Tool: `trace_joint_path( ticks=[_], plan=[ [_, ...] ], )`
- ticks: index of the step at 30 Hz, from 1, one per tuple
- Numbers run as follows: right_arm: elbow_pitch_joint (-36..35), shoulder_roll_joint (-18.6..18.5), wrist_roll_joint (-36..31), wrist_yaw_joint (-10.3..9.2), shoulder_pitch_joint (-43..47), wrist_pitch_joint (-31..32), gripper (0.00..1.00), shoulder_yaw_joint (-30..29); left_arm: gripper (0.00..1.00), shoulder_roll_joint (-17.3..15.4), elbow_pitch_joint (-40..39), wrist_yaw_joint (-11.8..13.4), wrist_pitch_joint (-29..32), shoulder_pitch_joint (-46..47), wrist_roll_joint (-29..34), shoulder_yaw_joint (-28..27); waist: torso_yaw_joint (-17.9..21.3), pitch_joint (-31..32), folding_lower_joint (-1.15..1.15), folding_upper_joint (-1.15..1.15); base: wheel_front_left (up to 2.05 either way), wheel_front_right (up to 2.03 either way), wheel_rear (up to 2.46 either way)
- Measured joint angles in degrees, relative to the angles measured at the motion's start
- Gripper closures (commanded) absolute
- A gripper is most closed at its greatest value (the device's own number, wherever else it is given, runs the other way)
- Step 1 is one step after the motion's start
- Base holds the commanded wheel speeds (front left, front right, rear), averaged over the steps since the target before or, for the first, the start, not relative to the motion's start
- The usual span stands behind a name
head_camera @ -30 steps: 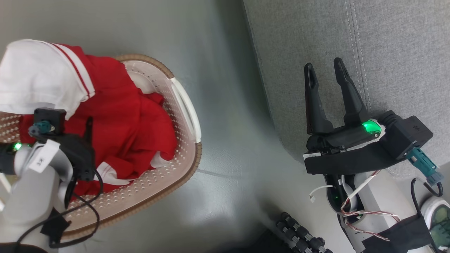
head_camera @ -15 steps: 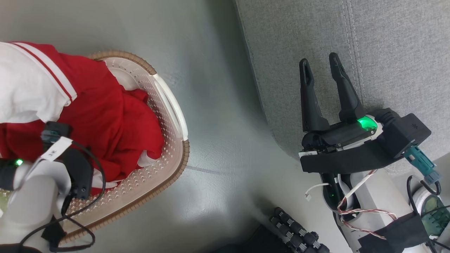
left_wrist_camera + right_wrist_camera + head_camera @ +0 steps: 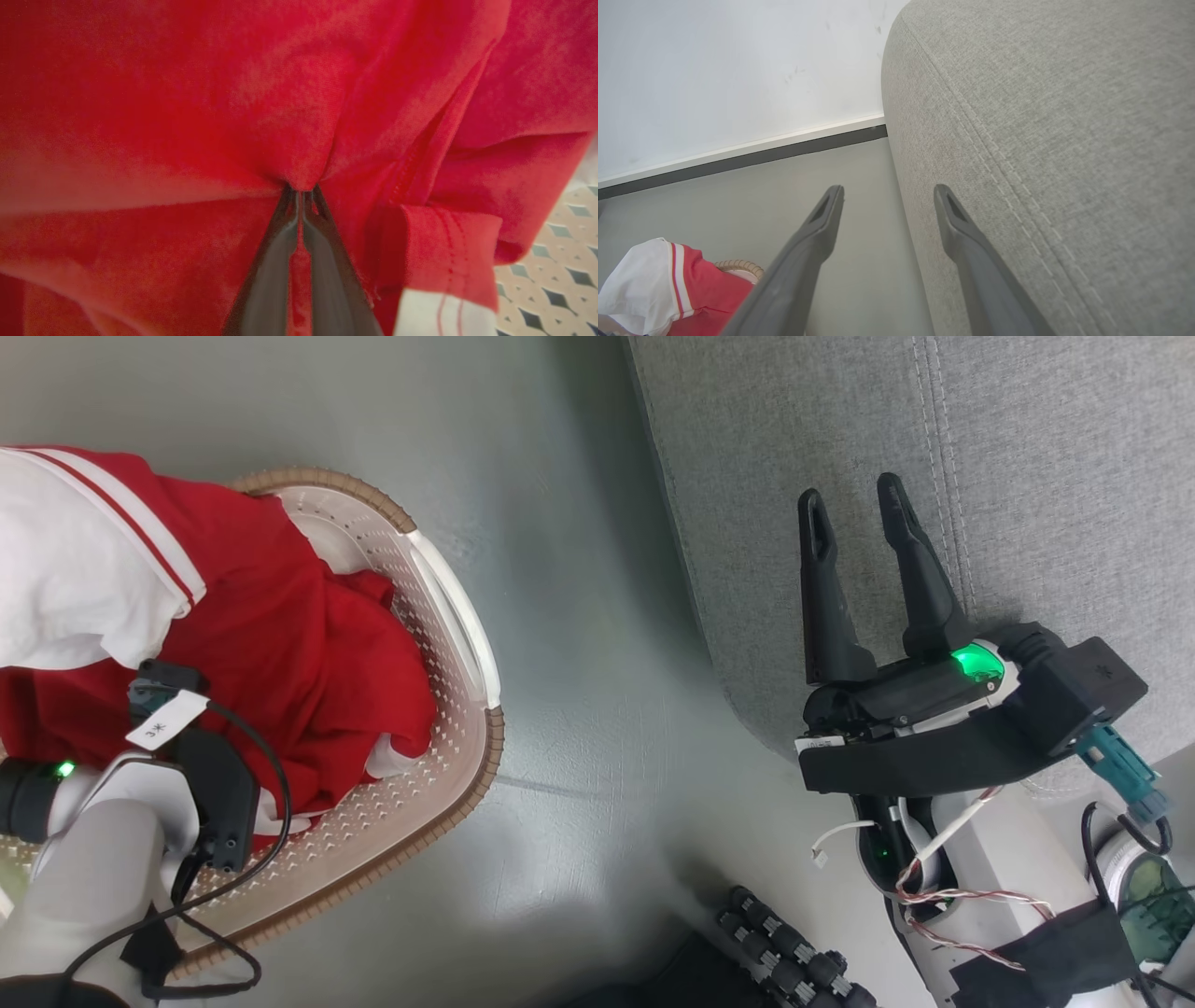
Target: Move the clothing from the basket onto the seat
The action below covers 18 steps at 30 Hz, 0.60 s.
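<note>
A: How far along is it?

B: Early, I'd judge. The clothing (image 3: 280,644) is heaped in the basket (image 3: 493,747) and bulges above its rim. The seat (image 3: 1027,448) lies across a strip of floor (image 3: 579,709) from the basket, and I see no red cloth on the part of it in view.

A: Has anything been gripped?

B: Yes. The left tool (image 3: 301,198) is down in the basket, its two fingers pressed nearly together with a pinch of red fabric caught at the tips. So the grasp looks made. The lift out of the basket, the carry across and the release are all left to do. Judging by the heap, more than one trip seems likely.

A: And the other arm?

B: The right tool (image 3: 851,495) is well apart from the basket, beyond the floor strip. Its fingers are spread wide with nothing between them.

A: What does each camera add?

B: In the head view the left arm's wrist stands over its fingers, so the grip can't be judged from there. The left wrist view settles it, and adds a hemmed fold and a corner of the basket's perforated wall. The head view gives the layout: the heap, a white sleeve (image 3: 75,579) with striped trim rising over the basket's far side, and the gap to cross. The right wrist view takes in the pale wall (image 3: 714,70) and dark skirting (image 3: 738,158) behind the basket, and that sleeve standing above the rim.
</note>
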State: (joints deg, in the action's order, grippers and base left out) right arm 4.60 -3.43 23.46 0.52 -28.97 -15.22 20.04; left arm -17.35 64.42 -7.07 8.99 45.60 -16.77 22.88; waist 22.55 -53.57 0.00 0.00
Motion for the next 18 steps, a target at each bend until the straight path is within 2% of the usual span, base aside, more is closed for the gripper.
trace_joint_path(
  ticks=[12,18],
  plan=[
    [4.1,0.8,-0.4,1.08,-1.3,0.1,0.0,-0.6,1.0,3.0,0.6,-0.1,-5.4,-0.3,-3.9,-1.8,-1.0,4.3,0.01,0.0,0.0,0.0,0.0],
    [6.1,0.6,-0.3,1.51,-2.2,0.1,0.0,-2.6,1.0,5.3,-0.9,-0.1,-9.0,-1.5,-4.8,-0.7,-2.1,8.2,0.0,0.01,0.0,0.0,0.0]
  ],
)
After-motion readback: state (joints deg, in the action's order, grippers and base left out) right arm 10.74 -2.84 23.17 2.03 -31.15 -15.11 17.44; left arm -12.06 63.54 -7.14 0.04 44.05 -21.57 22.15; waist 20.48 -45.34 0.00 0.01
